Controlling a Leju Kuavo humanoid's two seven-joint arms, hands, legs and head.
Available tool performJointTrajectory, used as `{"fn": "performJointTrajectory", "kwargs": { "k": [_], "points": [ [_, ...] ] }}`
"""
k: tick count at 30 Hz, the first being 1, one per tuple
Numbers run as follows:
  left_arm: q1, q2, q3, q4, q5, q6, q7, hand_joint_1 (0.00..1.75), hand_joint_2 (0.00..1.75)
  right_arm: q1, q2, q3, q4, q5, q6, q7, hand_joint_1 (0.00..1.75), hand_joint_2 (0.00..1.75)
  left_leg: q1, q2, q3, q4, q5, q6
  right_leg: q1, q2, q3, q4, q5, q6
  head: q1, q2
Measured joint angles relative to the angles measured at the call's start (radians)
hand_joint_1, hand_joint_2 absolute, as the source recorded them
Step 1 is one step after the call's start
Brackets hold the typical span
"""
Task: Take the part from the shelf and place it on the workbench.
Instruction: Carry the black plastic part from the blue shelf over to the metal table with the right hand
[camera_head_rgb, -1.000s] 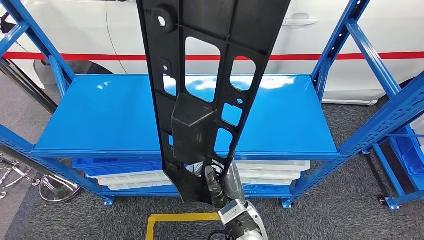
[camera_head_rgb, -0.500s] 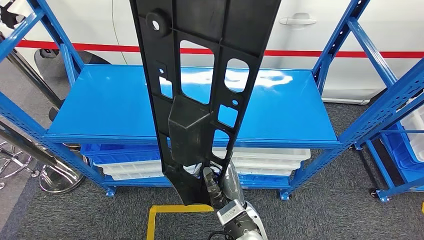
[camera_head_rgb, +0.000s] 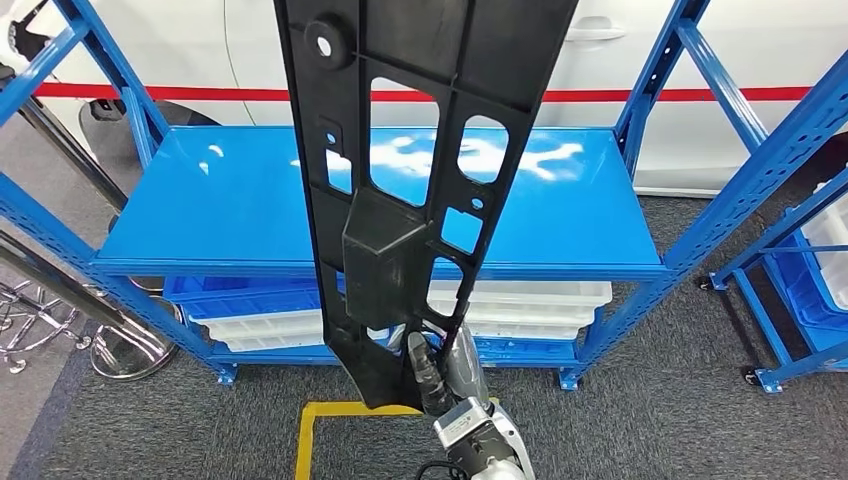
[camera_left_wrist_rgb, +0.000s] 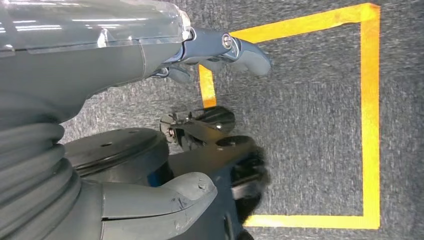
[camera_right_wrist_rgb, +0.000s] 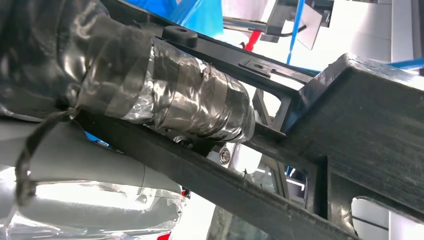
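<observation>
A long black plastic part (camera_head_rgb: 410, 190) with several cut-out windows stands upright in the head view, close to the camera and in front of the blue shelf (camera_head_rgb: 250, 215). My right hand (camera_head_rgb: 432, 372) grips its lower end. In the right wrist view a tape-wrapped finger (camera_right_wrist_rgb: 195, 102) presses against a rib of the part (camera_right_wrist_rgb: 370, 130). My left hand (camera_left_wrist_rgb: 150, 115) hangs over the carpet, fingers apart, holding nothing.
The blue rack has slanted uprights (camera_head_rgb: 690, 70) on both sides and white and blue bins (camera_head_rgb: 520, 310) on its lower level. A white car with a red stripe (camera_head_rgb: 700, 95) stands behind it. Yellow floor tape (camera_head_rgb: 330, 420) marks a square on the grey carpet. A chrome stand base (camera_head_rgb: 125, 350) sits at left.
The whole picture has shifted slightly, so the camera moved: the shelf now sits a little higher. The part stays gripped and upright in my right hand.
</observation>
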Motion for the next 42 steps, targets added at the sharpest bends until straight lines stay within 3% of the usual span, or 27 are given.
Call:
{"fn": "performJointTrajectory", "kwargs": {
  "k": [2, 3, 6, 7, 9, 11, 12, 13, 14, 16, 18, 20, 22, 24, 26, 28, 29, 30, 32, 33, 34, 37, 38, 39, 42],
  "points": [
    [-0.001, 0.001, 0.0, 0.0, 0.0, -0.001, -0.001, 0.0, 1.75, 0.0, 0.001, 0.0, 0.0, 0.0, 0.0, 0.0, 1.75, 0.0, 0.001, -0.002, 0.07, -0.117, 0.033, 0.001, 0.0, 0.001, -0.013, 0.014, 0.0, 0.011, 0.0, 0.0],
    [-0.001, 0.001, 0.0, 0.0, 0.0, -0.001, -0.002, 0.0, 1.75, 0.0, 0.001, 0.0, 0.0, 0.0, 0.0, 0.0, 1.75, 0.0, 0.0, -0.004, 0.085, -0.148, 0.037, 0.005, 0.001, 0.001, -0.017, 0.019, 0.001, 0.017, 0.0, 0.0],
    [0.001, 0.001, 0.002, 0.0, 0.0, 0.0, -0.002, 0.0, 1.75, -0.001, 0.001, -0.002, 0.0, 0.0, -0.002, 0.0, 1.75, 0.0, -0.004, -0.006, 0.08, -0.158, 0.042, 0.024, 0.001, 0.002, -0.023, 0.025, 0.007, 0.035, 0.001, 0.0],
    [0.001, 0.001, 0.002, 0.0, 0.0, 0.001, -0.002, 0.0, 1.75, -0.001, 0.001, -0.002, 0.0, 0.0, -0.003, 0.0, 1.75, 0.0, -0.004, -0.006, 0.077, -0.16, 0.047, 0.032, -0.001, 0.002, -0.028, 0.034, -0.003, 0.04, 0.001, 0.0],
    [0.0, 0.001, 0.003, 0.0, 0.001, 0.002, -0.002, 0.0, 1.75, -0.001, 0.001, -0.003, 0.0, 0.0, -0.004, 0.0, 1.75, 0.0, -0.003, -0.003, 0.067, -0.163, 0.059, 0.049, -0.004, 0.004, -0.057, 0.105, -0.061, 0.046, 0.001, 0.0],
    [0.0, 0.001, 0.005, 0.0, 0.001, 0.002, -0.002, 0.0, 1.75, 0.0, 0.001, -0.004, 0.001, 0.001, -0.004, 0.0, 1.75, 0.0, -0.008, -0.001, 0.053, -0.162, 0.068, 0.06, -0.005, 0.005, -0.105, 0.231, -0.138, 0.05, 0.001, 0.0],
    [0.0, 0.001, 0.005, 0.0, 0.001, 0.002, -0.002, 0.0, 1.75, 0.0, 0.001, -0.005, 0.001, 0.001, -0.004, 0.0, 1.75, 0.0, -0.01, 0.0, 0.045, -0.16, 0.073, 0.062, -0.005, 0.005, -0.121, 0.28, -0.159, 0.05, 0.001, 0.0],
    [0.0, 0.001, 0.006, 0.0, 0.001, 0.002, -0.002, 0.0, 1.75, 0.0, 0.001, -0.005, 0.002, 0.001, -0.004, 0.0, 1.75, 0.0, -0.011, 0.0, 0.037, -0.157, 0.077, 0.062, -0.005, 0.006, -0.12, 0.295, -0.16, 0.049, 0.001, 0.0],
    [0.001, 0.001, 0.007, 0.0, 0.001, 0.002, -0.002, 0.0, 1.75, 0.0, 0.001, -0.006, 0.002, 0.001, -0.004, 0.0, 1.75, 0.0, -0.012, 0.0, 0.03, -0.155, 0.081, 0.061, -0.004, 0.006, -0.1, 0.27, -0.143, 0.046, 0.001, 0.0],
    [0.001, 0.001, 0.008, 0.0, 0.001, 0.002, -0.001, 0.0, 1.75, 0.0, 0.001, -0.006, 0.003, 0.001, -0.004, 0.0, 1.75, 0.0, -0.012, -0.001, 0.02, -0.152, 0.088, 0.057, 0.0, 0.007, -0.022, 0.142, -0.089, 0.035, 0.001, 0.0],
    [0.001, -0.001, 0.008, 0.0, 0.001, 0.002, -0.001, 0.0, 1.75, -0.001, 0.002, -0.007, 0.003, 0.002, -0.004, 0.0, 1.75, 0.0, -0.013, -0.002, 0.013, -0.15, 0.096, 0.048, 0.007, 0.008, 0.034, 0.039, -0.058, 0.025, 0.001, 0.0],
    [0.0, -0.002, 0.008, 0.0, 0.001, 0.001, -0.001, 0.0, 1.75, -0.001, 0.003, -0.007, 0.003, 0.002, -0.004, 0.0, 1.75, 0.0, -0.013, 0.0, 0.009, -0.15, 0.105, 0.035, 0.013, 0.01, 0.039, 0.019, -0.049, 0.02, 0.001, 0.0],
    [-0.001, -0.001, 0.008, 0.0, 0.001, 0.001, -0.001, 0.0, 1.75, -0.001, 0.004, -0.007, 0.003, 0.002, -0.004, 0.0, 1.75, 0.0, -0.013, 0.0, 0.004, -0.15, 0.106, 0.022, 0.009, 0.009, 0.03, 0.011, -0.035, 0.012, 0.0, 0.0],
    [-0.001, 0.0, 0.009, 0.0, 0.001, 0.001, 0.0, 0.0, 1.75, -0.002, 0.006, -0.007, 0.003, 0.002, -0.004, -0.001, 1.75, 0.0, -0.013, -0.002, -0.018, -0.101, 0.058, 0.013, 0.003, 0.005, 0.018, -0.002, -0.013, 0.001, 0.0, 0.0],
    [-0.001, 0.001, 0.009, 0.0, 0.001, 0.001, 0.0, 0.0, 1.75, -0.003, 0.007, -0.007, 0.003, 0.003, -0.004, -0.001, 1.75, 0.0, -0.011, -0.003, -0.058, 0.021, -0.031, 0.007, 0.004, 0.002, -0.001, -0.001, 0.004, -0.007, 0.0, 0.0],
    [0.0, 0.001, 0.009, 0.0, 0.001, 0.001, 0.0, 0.0, 1.75, -0.003, 0.007, -0.007, 0.003, 0.003, -0.004, 0.0, 1.75, 0.0, -0.01, -0.003, -0.072, 0.112, -0.082, 0.002, 0.008, 0.0, -0.026, 0.007, 0.017, -0.008, 0.0, 0.0],
    [0.0, 0.001, 0.009, 0.0, 0.001, 0.001, 0.0, 0.0, 1.75, -0.003, 0.007, -0.007, 0.003, 0.003, -0.004, 0.0, 1.75, 0.0, -0.01, -0.003, -0.054, 0.106, -0.081, 0.002, 0.009, -0.001, -0.039, 0.013, 0.023, -0.007, 0.0, 0.0],
    [-0.001, 0.001, 0.009, 0.0, 0.001, 0.0, 0.0, 0.0, 1.75, -0.003, 0.007, -0.007, 0.003, 0.003, -0.004, 0.0, 1.75, 0.0, -0.01, -0.003, -0.017, 0.063, -0.064, 0.004, 0.009, 0.0, -0.051, 0.018, 0.029, -0.006, 0.0, 0.0],
    [-0.003, 0.002, 0.009, 0.0, 0.0, 0.0, 0.001, 0.0, 1.75, -0.003, 0.008, -0.007, 0.003, 0.003, -0.004, 0.0, 1.75, 0.0, -0.012, -0.003, 0.08, -0.08, -0.024, 0.011, 0.011, 0.001, -0.071, 0.029, 0.04, 0.0, 0.0, 0.0],
    [-0.005, 0.002, 0.009, 0.0, 0.0, 0.0, 0.002, 0.0, 1.75, -0.004, 0.009, -0.007, 0.003, 0.003, -0.004, 0.0, 1.75, 0.0, -0.015, -0.004, 0.112, -0.134, -0.01, 0.017, 0.012, 0.001, -0.077, 0.032, 0.045, 0.005, 0.0, 0.0],
    [-0.005, 0.002, 0.009, 0.0, 0.0, 0.0, 0.003, 0.0, 1.75, -0.005, 0.009, -0.007, 0.003, 0.003, -0.004, 0.001, 1.75, 0.0, -0.018, -0.005, 0.126, -0.163, -0.003, 0.022, 0.012, 0.001, -0.081, 0.034, 0.051, 0.011, 0.0, 0.0],
    [-0.003, 0.001, 0.009, 0.001, -0.003, 0.0, 0.005, 0.0, 1.75, -0.007, 0.01, -0.007, 0.003, 0.003, -0.003, 0.002, 1.75, 0.0, -0.021, -0.004, 0.113, -0.17, 0.02, 0.041, 0.011, 0.001, -0.087, 0.03, 0.069, 0.029, 0.0, 0.0],
    [-0.003, 0.001, 0.009, 0.001, -0.004, -0.001, 0.006, 0.0, 1.75, -0.007, 0.01, -0.008, 0.003, 0.003, -0.003, 0.003, 1.75, 0.0, -0.018, -0.002, 0.106, -0.173, 0.032, 0.05, 0.011, 0.003, -0.093, 0.037, 0.057, 0.034, 0.001, 0.0],
    [-0.003, 0.0, 0.009, 0.002, -0.006, -0.001, 0.006, 0.0, 1.75, -0.007, 0.009, -0.008, 0.003, 0.003, -0.003, 0.003, 1.75, 0.0, -0.016, 0.001, 0.095, -0.176, 0.045, 0.058, 0.01, 0.005, -0.104, 0.06, 0.026, 0.039, 0.002, 0.0],
    [-0.004, 0.0, 0.009, 0.002, -0.008, -0.001, 0.007, 0.0, 1.75, -0.007, 0.009, -0.008, 0.004, 0.003, -0.003, 0.005, 1.75, 0.0, -0.015, 0.005, 0.053, -0.174, 0.079, 0.07, 0.005, 0.009, -0.148, 0.228, -0.117, 0.051, 0.003, 0.0]
  ]
}}
